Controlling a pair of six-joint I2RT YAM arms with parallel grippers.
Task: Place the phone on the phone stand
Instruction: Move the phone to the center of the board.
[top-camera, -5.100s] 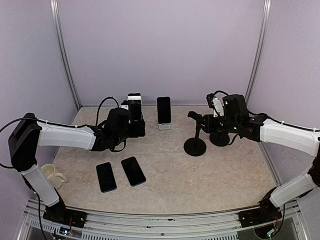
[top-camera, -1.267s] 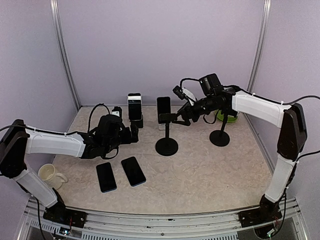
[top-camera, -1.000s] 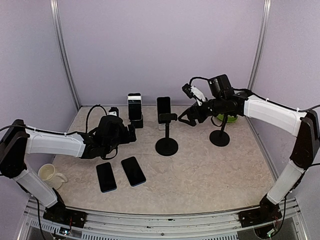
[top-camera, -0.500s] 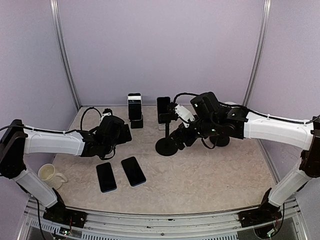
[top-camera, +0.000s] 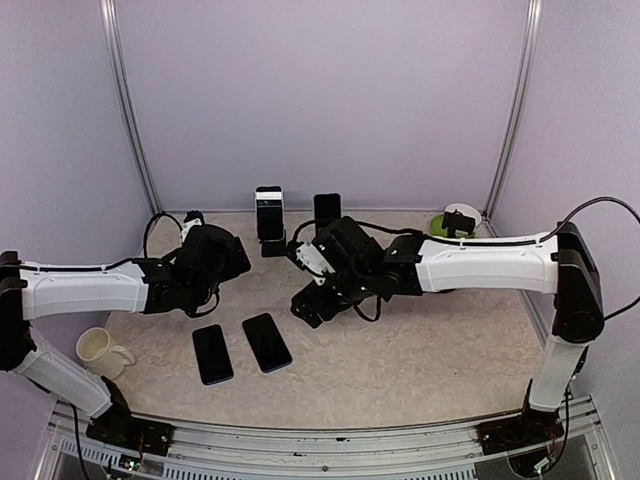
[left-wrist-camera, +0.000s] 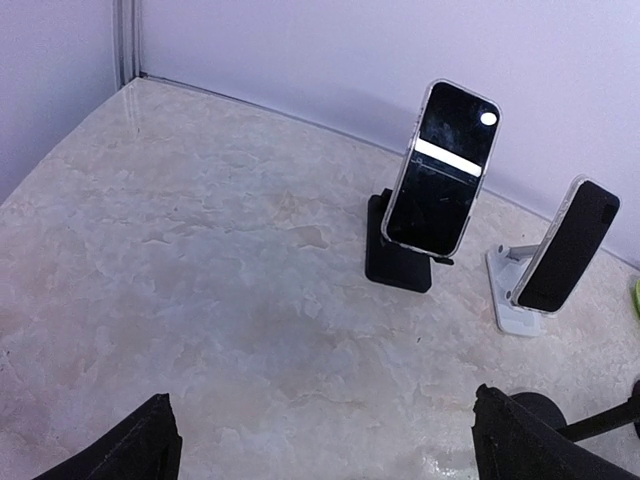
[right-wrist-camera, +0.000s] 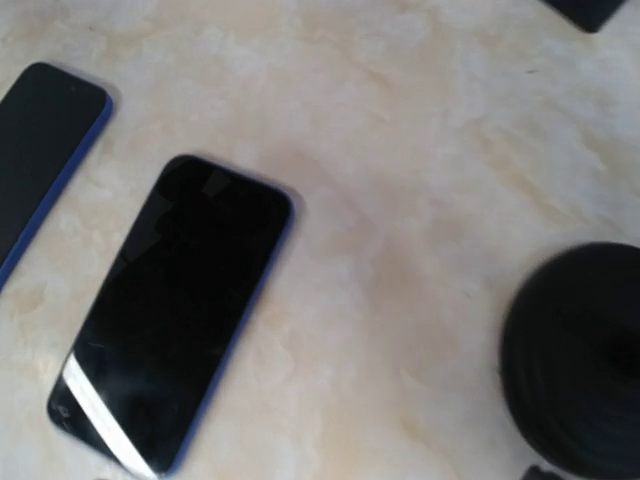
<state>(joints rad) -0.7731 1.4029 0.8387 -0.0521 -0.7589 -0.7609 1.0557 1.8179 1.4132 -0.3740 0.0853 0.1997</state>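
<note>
Two dark phones lie flat at the front left: one with a blue edge (top-camera: 266, 342) (right-wrist-camera: 175, 310) and another (top-camera: 212, 353) (right-wrist-camera: 45, 150) to its left. My right gripper (top-camera: 308, 305) hovers low just right of them, beside the round black base of a pole phone stand (right-wrist-camera: 580, 360); its fingers are out of its wrist view and nothing shows between them. My left gripper (top-camera: 205, 258) (left-wrist-camera: 335, 450) is wide open over bare table, holding nothing. Its wrist view shows two more phones propped upright at the back, one (left-wrist-camera: 440, 170) on a black stand and one (left-wrist-camera: 565, 245) on a white stand.
A cream mug (top-camera: 100, 350) stands at the front left edge. A green bowl (top-camera: 455, 222) sits at the back right. The right arm (top-camera: 470, 265) stretches across the middle of the table. Walls close in the back and sides.
The right arm has swung from the back right down and left, past the pole stand, to just beside the flat phones. The left gripper has drawn back a little to the left.
</note>
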